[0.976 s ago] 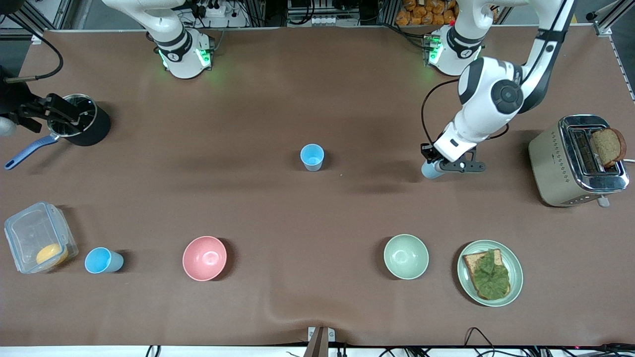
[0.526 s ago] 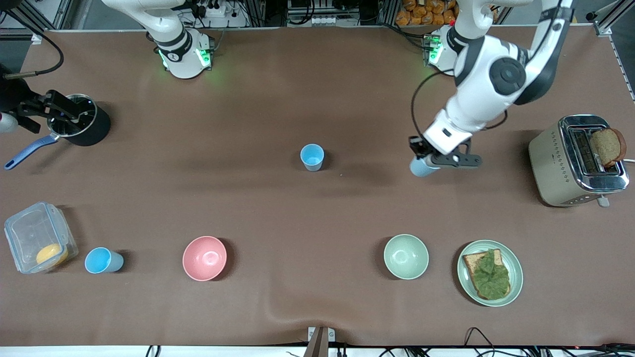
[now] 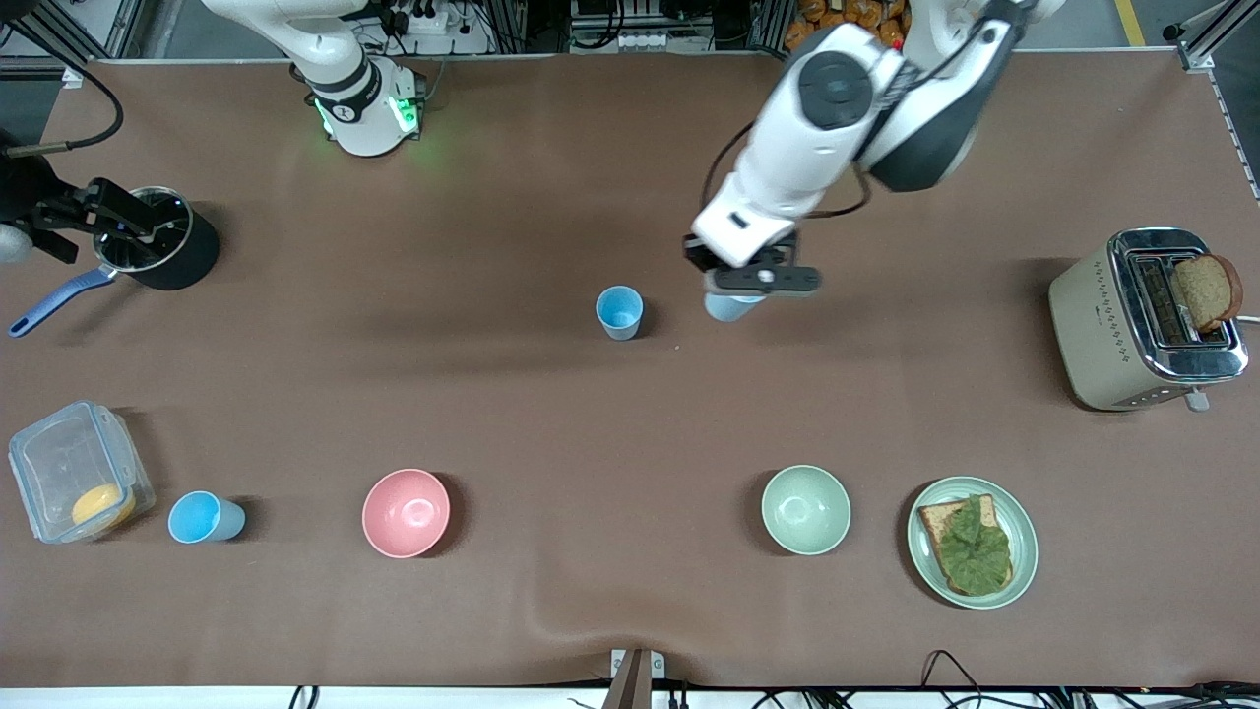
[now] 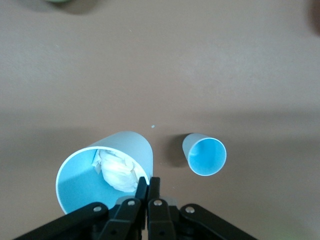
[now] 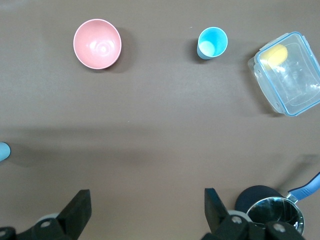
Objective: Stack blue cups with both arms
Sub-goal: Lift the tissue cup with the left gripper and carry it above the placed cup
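Blue cup [image 4: 102, 167] is pinched by its rim in the left gripper [image 3: 750, 283], up in the air just beside the table's middle cup [image 3: 619, 311]. Right gripper [image 5: 145, 215] waits wide open, holding nothing, by the pot [image 3: 162, 246].

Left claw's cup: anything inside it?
Yes. The cup pinched at its rim by the left claw holds a crumpled whitish wad. The wad covers part of its bottom.

A robotics lab: brown table [image 3: 591, 414] edged by aluminium framing [image 3: 1196, 44]
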`<state>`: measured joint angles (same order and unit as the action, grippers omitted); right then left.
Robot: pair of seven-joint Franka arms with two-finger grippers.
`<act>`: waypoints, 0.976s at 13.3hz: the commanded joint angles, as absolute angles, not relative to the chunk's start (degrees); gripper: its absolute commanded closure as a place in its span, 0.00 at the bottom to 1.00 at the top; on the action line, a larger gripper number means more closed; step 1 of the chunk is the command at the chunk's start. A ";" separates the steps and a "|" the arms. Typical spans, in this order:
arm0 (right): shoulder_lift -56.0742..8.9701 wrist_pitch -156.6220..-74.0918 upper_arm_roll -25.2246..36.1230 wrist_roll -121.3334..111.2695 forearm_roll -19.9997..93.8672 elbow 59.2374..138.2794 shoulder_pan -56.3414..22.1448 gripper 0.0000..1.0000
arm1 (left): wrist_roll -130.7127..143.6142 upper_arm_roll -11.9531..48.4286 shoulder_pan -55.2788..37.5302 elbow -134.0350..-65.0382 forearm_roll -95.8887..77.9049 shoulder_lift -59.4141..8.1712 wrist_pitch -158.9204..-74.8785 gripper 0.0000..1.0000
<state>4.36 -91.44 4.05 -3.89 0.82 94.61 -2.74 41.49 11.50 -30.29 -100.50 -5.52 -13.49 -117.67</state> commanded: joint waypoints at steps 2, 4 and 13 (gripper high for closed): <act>4.48 -90.88 4.31 -4.31 0.79 94.39 -2.72 0.00 | 50.43 3.89 -41.71 -84.92 -2.90 -24.67 -109.60 1.00; 4.39 -90.88 4.31 -4.31 0.79 94.39 -2.72 0.00 | 52.11 0.10 -46.30 -81.58 -3.25 -28.02 -109.60 1.00; 4.39 -91.23 4.31 -4.31 0.79 94.66 -2.55 0.00 | 59.41 -3.16 -54.23 -77.87 -7.47 -34.97 -113.98 1.00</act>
<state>4.20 -91.39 4.27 -3.89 0.84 94.64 -2.71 58.22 -1.98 -53.26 -80.02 -6.16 -33.04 -112.99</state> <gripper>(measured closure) 0.000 0.978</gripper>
